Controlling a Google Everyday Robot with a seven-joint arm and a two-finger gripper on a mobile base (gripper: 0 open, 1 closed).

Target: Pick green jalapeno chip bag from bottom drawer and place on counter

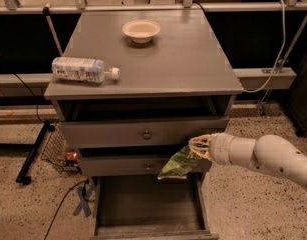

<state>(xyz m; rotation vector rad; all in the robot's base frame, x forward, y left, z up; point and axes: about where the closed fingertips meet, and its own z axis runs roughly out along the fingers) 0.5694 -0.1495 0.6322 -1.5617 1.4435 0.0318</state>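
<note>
My gripper (197,147) comes in from the right on a white arm and is shut on the top corner of the green jalapeno chip bag (178,164). The bag hangs in the air in front of the middle drawer, above the right side of the open bottom drawer (148,206), whose grey floor lies bare. The counter (158,59) is the flat grey top of the cabinet, well above the bag.
A clear plastic water bottle (83,69) lies on its side at the counter's left edge. A small beige bowl (141,30) stands at the counter's back. The two upper drawers (143,131) stand slightly open. A wire basket (60,151) and cables sit on the floor at left.
</note>
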